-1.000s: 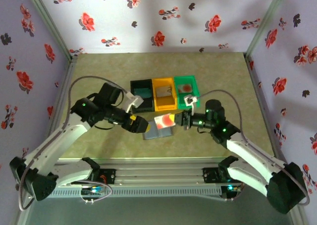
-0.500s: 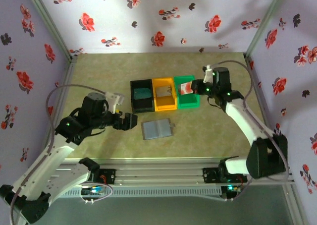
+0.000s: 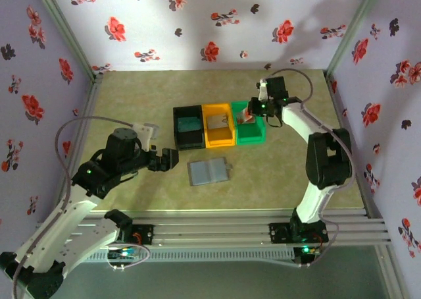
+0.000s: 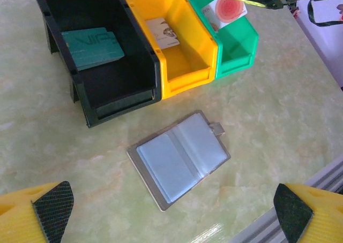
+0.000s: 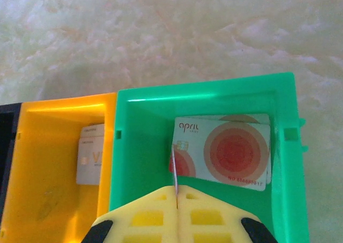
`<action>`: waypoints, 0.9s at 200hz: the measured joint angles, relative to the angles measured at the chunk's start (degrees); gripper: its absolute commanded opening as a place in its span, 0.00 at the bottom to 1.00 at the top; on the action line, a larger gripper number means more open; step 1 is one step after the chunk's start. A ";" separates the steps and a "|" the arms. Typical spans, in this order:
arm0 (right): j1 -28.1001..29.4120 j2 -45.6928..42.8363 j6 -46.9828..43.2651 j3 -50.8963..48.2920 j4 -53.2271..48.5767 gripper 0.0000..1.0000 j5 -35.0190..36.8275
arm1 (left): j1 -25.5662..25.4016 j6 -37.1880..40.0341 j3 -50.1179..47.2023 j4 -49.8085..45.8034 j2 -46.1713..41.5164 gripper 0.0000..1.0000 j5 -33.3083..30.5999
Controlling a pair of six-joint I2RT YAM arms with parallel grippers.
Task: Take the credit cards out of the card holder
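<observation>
The card holder (image 3: 209, 171) (image 4: 179, 160) lies open and flat on the table, in front of the bins. My left gripper (image 3: 168, 159) (image 4: 171, 213) hovers open to its left, nothing between the fingers. Over the green bin (image 3: 251, 133) (image 5: 144, 146), my right gripper (image 3: 253, 111) (image 5: 176, 197) is shut on a pale credit card with a red blot (image 4: 228, 8), seen edge-on (image 5: 174, 168) in the right wrist view. Matching red-blot cards (image 5: 230, 146) lie in that bin. A teal card (image 4: 92, 47) rests in the black bin (image 3: 177, 126), a pale card (image 5: 90, 154) in the orange bin (image 3: 219, 139).
The three bins stand side by side at mid-table. A metal rail (image 3: 210, 230) runs along the near edge, and flowered walls close in the left, back and right sides. Bare table surrounds the card holder.
My right gripper carried the red-blot card from above the card holder back to the green bin. The left arm drew away leftward from the card holder.
</observation>
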 measured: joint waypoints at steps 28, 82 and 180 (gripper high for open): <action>0.00 3.69 0.52 2.05 1.22 0.00 -0.48 | 0.52 0.00 0.00 0.00 0.00 1.00 -0.94; 0.00 6.34 2.99 2.45 5.49 0.21 -1.03 | 0.98 0.00 -0.13 0.00 0.00 1.00 -1.92; 0.07 -1.90 2.38 2.91 3.54 0.99 2.75 | 1.95 -1.07 -0.33 0.00 0.20 1.00 -11.61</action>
